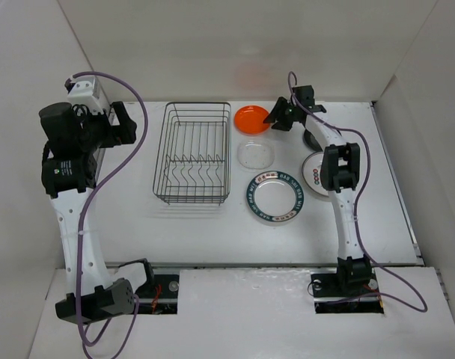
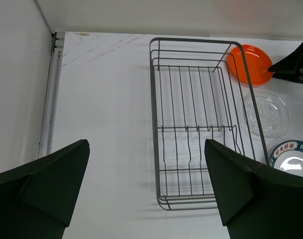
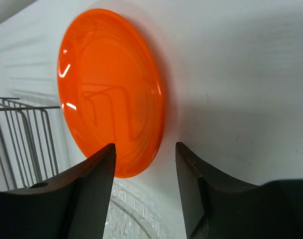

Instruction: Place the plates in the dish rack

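Observation:
The small orange plate (image 1: 251, 118) (image 3: 109, 89) lies flat at the back, just right of the dish rack (image 1: 194, 153) (image 2: 191, 124). My right gripper (image 1: 276, 116) (image 3: 145, 145) is open at the plate's right rim, with the left finger over the plate and the right finger over bare table. Nothing is held. A small clear plate (image 1: 255, 154) (image 2: 266, 113) sits in front of the orange one. Nearer still is the teal-rimmed lettered plate (image 1: 275, 197). A grey-rimmed plate (image 1: 315, 173) is partly hidden by the right arm. My left gripper (image 1: 124, 123) (image 2: 146, 144) hangs wide open left of the rack, which holds no plates.
White walls close in the table (image 1: 138, 217) at the back and on both sides. The right arm (image 1: 340, 179) reaches over the plates on the right. The rack's wire wall (image 3: 22, 134) stands close to the orange plate's left side.

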Robot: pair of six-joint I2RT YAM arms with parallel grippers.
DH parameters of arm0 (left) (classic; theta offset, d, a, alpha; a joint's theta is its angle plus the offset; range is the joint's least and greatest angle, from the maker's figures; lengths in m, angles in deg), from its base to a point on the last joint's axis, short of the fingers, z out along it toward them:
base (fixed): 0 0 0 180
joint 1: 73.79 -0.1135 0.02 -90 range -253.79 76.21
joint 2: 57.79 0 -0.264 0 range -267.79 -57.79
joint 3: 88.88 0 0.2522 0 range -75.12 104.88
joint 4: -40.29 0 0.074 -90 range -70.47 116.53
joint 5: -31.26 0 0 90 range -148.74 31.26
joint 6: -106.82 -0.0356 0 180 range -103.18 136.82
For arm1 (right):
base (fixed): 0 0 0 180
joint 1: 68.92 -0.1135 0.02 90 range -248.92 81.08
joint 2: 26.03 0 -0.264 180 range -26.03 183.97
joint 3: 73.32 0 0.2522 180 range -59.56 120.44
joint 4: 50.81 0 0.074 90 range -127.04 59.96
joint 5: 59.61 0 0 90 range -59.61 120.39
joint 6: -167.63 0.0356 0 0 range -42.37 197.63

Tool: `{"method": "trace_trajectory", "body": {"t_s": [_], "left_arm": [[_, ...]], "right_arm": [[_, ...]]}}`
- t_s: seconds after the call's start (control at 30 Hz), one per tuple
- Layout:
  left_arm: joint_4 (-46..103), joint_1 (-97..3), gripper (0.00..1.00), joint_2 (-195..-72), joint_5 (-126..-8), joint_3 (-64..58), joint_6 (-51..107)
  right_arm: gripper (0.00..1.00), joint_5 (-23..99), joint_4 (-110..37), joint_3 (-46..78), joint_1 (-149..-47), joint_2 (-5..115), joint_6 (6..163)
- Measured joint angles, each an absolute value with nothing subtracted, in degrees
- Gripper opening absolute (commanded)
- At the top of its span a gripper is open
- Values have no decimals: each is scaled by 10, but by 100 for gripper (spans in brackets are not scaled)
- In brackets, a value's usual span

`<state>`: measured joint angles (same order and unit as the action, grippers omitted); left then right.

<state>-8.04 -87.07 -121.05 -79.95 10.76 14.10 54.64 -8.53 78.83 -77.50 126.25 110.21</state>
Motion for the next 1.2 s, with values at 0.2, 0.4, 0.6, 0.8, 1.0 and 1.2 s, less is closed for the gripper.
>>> {"method": "trace_trajectory", "body": {"t_s": [0.2, 0.4, 0.6, 0.8, 1.0, 1.2], "left_arm": [[-81, -871, 100, -1211, -800, 108, 141], [-81, -871, 100, -1211, -800, 108, 141], [-81, -871, 100, -1211, -800, 107, 141], [-80, -871, 100, -1214, -800, 102, 141], [-56, -871, 100, -1247, -825, 98, 141], [-33, -865, 100, -1352, -871, 139, 137]], "right_arm": [[36, 550, -92, 794, -783, 1276, 1128], [0, 549, -91, 800, -788, 1293, 1157], [0, 543, -89, 801, -788, 1294, 1186], [0, 532, -154, 712, -788, 1252, 1224], [0, 474, -245, 574, -788, 1139, 1240], [0, 445, -310, 564, -787, 1051, 1225]]}}
